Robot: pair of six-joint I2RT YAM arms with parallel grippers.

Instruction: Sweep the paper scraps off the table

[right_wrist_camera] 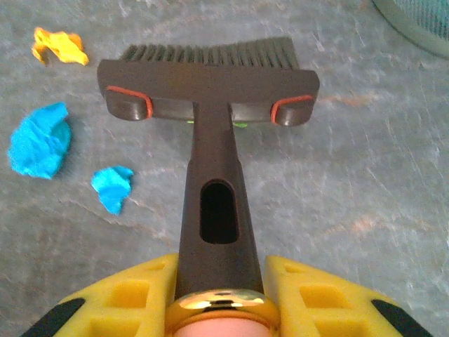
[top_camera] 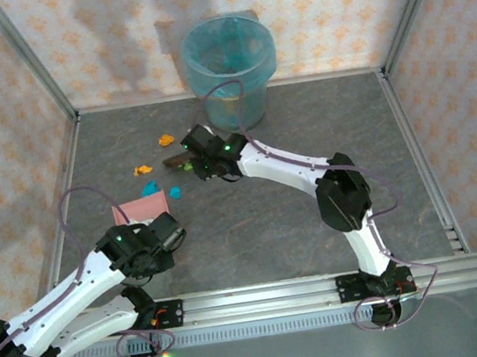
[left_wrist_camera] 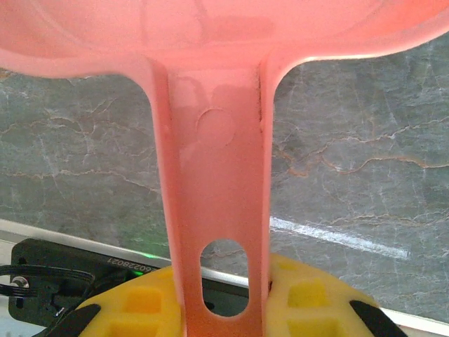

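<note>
My left gripper (left_wrist_camera: 223, 305) clamps the pink dustpan (left_wrist_camera: 210, 168) handle; my right gripper (right_wrist_camera: 219, 298) grasps the brush (right_wrist_camera: 207, 84), bristles near blue and orange paper scraps (right_wrist_camera: 38, 140) on the table (right_wrist_camera: 351, 196).

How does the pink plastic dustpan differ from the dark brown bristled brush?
The pink plastic dustpan is a pale scoop; the dark brown bristled brush is a straight bar. The left gripper holds the dustpan, the right gripper the brush. Both handles have a slot.
</note>
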